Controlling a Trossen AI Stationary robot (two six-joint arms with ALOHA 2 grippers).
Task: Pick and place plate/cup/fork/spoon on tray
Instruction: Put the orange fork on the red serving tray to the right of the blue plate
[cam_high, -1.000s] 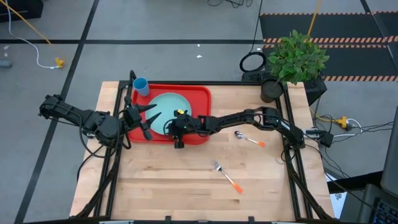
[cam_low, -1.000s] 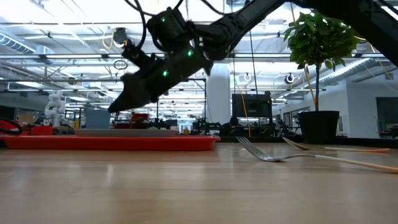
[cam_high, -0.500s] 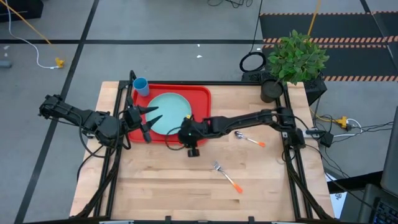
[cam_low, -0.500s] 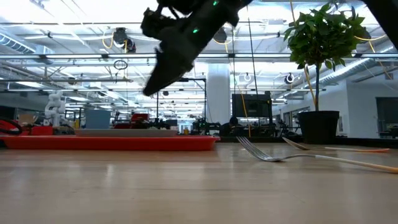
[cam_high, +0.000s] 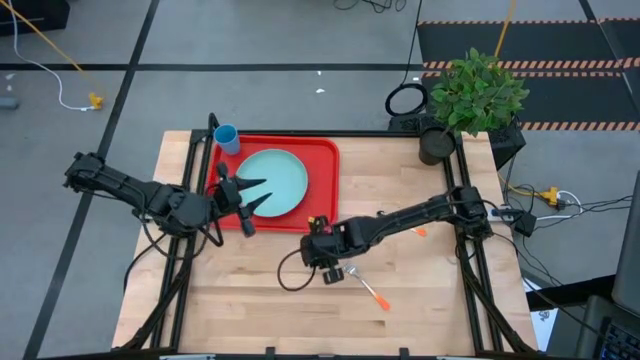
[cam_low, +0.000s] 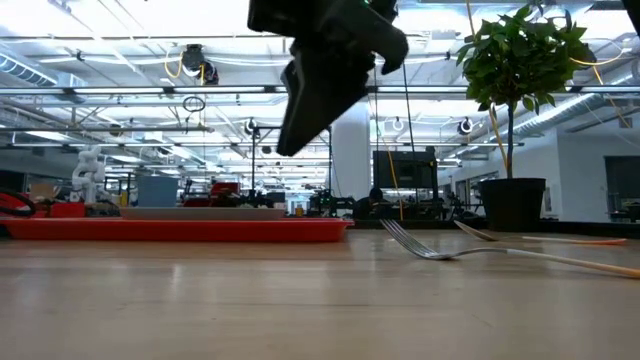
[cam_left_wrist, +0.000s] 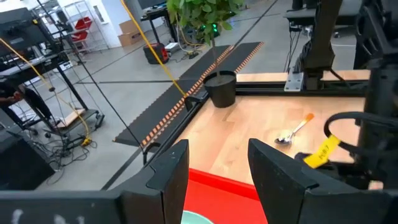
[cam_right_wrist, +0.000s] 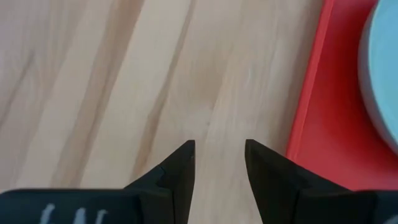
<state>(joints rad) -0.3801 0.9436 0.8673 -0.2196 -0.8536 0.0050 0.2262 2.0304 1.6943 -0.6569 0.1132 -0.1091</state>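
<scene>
The red tray (cam_high: 325, 160) lies at the table's far left with the mint-green plate (cam_high: 275, 180) flat on it. The blue cup (cam_high: 227, 137) stands at the tray's far left corner. The fork (cam_high: 364, 283) lies on the wood near the middle and also shows in the low view (cam_low: 430, 248). The right arm mostly hides the spoon in the high view, but it shows in the left wrist view (cam_left_wrist: 292, 132). My left gripper (cam_high: 254, 196) is open above the plate's left edge. My right gripper (cam_high: 318, 235) is open and empty above the wood, just off the tray's near right corner.
A potted plant (cam_high: 470, 100) stands at the table's far right corner. Bare wood (cam_high: 260, 310) stretches along the near side. In the right wrist view the tray's rim (cam_right_wrist: 311, 112) lies just beyond my fingers.
My right gripper has left the plate's near edge and gone toward the table's near edge and right, off the tray, to a spot close to the fork. My left gripper has shifted a little to the right, over the plate's left edge. The plate has stayed put.
</scene>
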